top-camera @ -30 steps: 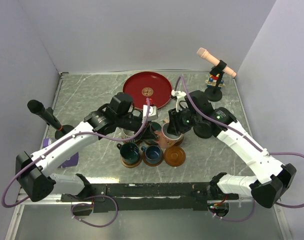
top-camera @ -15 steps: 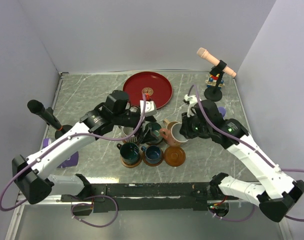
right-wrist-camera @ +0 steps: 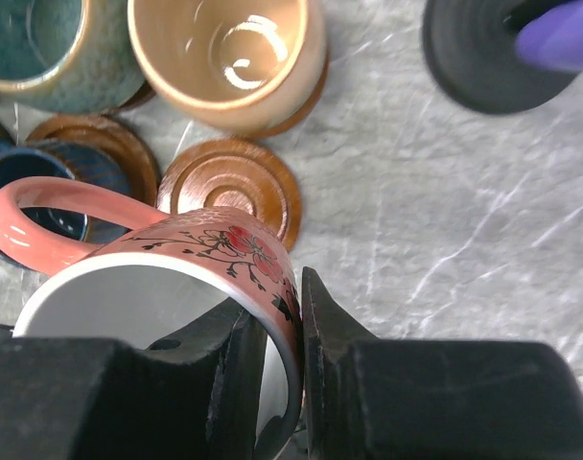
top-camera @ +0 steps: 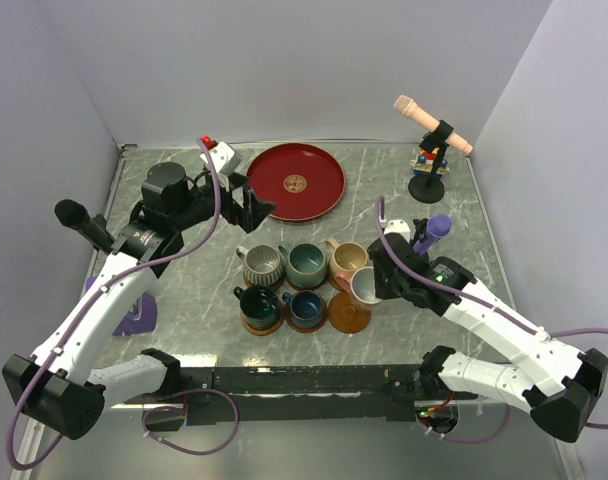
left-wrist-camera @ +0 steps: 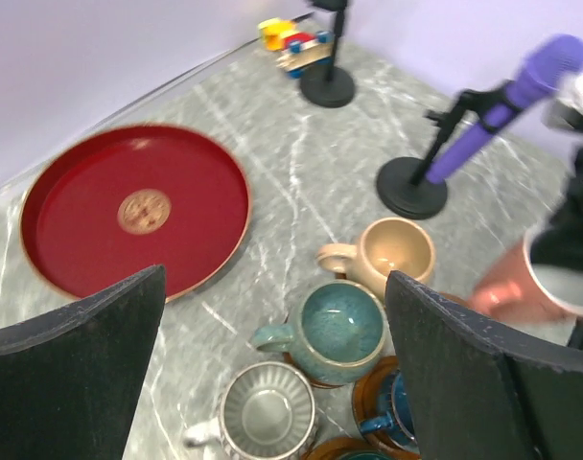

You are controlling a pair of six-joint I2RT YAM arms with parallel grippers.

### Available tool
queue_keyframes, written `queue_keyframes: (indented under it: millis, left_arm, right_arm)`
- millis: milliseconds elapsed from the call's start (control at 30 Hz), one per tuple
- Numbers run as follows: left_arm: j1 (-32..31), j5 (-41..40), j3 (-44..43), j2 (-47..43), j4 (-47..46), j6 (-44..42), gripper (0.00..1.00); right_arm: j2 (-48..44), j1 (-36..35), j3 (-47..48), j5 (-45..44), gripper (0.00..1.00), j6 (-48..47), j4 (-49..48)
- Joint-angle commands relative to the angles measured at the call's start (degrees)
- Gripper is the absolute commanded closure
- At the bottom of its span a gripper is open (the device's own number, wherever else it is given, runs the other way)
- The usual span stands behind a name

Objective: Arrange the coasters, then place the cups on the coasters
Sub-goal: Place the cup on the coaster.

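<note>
Since the earlier frames the left arm has drawn back from the cluster of cups to the upper left of the top view, and its left gripper [top-camera: 250,204] now stands spread wide with nothing between the fingers, hanging near the lower left edge of the red plate [left-wrist-camera: 133,206]. The right arm has carried the pink cup [right-wrist-camera: 191,251] from the middle of the group down toward the lower right. The right gripper [right-wrist-camera: 282,340] pinches that cup by its rim, one finger inside the white interior and one outside on the flowered wall, and the cup hangs tilted. It is just above and to the right of the bare coaster [right-wrist-camera: 232,187] in the top view; whether it touches the disc I cannot tell. On the bench [top-camera: 174,200] the far row reads, left to right, grey ribbed cup [left-wrist-camera: 268,417], teal cup [left-wrist-camera: 341,326] and beige cup [right-wrist-camera: 224,57], the last two sitting on brown discs. The near row holds the dark green cup [top-camera: 257,303] and the dark blue cup [top-camera: 305,304] on theirs, with the bare coaster at the right end. A purple microphone [left-wrist-camera: 507,101] stands to the right of the cups.
</note>
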State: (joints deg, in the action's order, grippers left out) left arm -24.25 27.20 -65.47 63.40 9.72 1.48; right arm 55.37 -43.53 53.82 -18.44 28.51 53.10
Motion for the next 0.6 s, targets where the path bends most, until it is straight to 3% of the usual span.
queue_keyframes:
  millis: [0,567]
  left_arm:
    - [1.7,-4.3,0.3,-0.2,-4.1,4.6,0.01]
    - [2.4,-9.8,0.3,0.7,-3.6,5.8,0.01]
  right_arm:
    - [-0.6,-2.6,-1.4,-3.4,1.00,6.1,-4.8]
    - [5.5,-4.2,-8.4,-2.1,1.00,6.6,-15.0]
